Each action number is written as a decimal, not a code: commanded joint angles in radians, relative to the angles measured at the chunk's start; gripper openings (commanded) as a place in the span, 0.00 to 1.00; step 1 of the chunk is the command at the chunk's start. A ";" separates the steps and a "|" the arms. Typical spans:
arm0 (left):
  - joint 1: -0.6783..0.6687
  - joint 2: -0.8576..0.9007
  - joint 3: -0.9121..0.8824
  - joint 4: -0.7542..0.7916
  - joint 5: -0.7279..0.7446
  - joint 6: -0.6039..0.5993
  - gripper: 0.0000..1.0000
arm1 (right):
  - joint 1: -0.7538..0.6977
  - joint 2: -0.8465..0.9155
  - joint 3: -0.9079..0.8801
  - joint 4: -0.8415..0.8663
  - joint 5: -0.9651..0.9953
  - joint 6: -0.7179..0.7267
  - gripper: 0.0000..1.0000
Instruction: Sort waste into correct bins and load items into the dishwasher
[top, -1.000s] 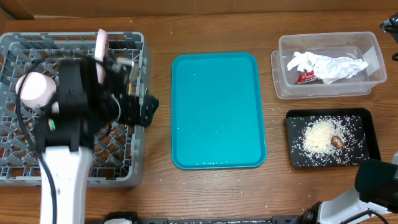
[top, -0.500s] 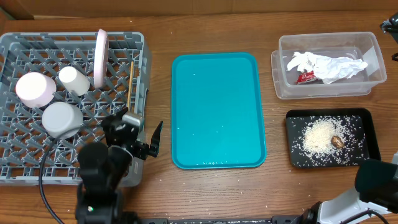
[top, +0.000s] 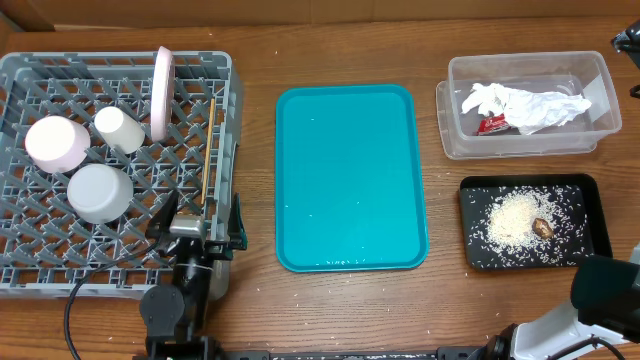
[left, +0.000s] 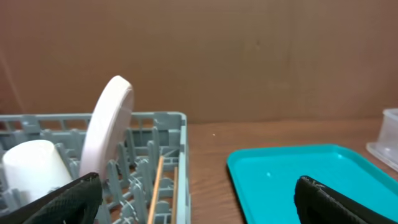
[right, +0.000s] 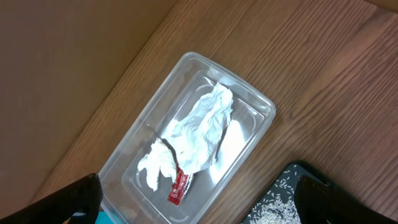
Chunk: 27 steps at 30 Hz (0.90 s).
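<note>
The grey dish rack (top: 30, 270) holds a small white cup (top: 118, 128), two pale bowls upside down (top: 55, 143) (top: 99, 192), an upright whitish-pink plate (top: 162, 80) and wooden chopsticks (top: 208, 150). The clear tub (top: 455, 140) holds crumpled white paper (top: 525, 105) and a red wrapper (top: 490, 124). The black tray (top: 475, 250) holds rice grains (top: 515, 220) and a brown lump (top: 543, 227). My left gripper (top: 195, 225) is open and empty at the rack's front right corner. In the left wrist view the plate (left: 106, 134) and chopsticks (left: 154, 193) show. My right gripper (right: 199, 199) is open and empty above the tub (right: 249, 99).
A teal serving tray (top: 350, 175) lies bare in the middle of the wooden table. A cardboard wall stands behind the table. The right arm's base (top: 600, 300) is at the front right corner.
My left arm has drawn back from over the rack toward the table's front edge, uncovering the cup, bowls and chopsticks in the rack. The right side has not changed.
</note>
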 joint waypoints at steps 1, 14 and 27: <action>-0.005 -0.085 -0.037 0.005 -0.063 -0.015 1.00 | -0.001 -0.017 0.004 0.004 0.002 0.001 1.00; -0.005 -0.259 -0.045 -0.291 -0.104 -0.012 1.00 | -0.001 -0.017 0.004 0.004 0.002 0.001 1.00; -0.005 -0.258 -0.045 -0.338 -0.103 -0.001 1.00 | -0.001 -0.017 0.004 0.004 0.003 0.001 1.00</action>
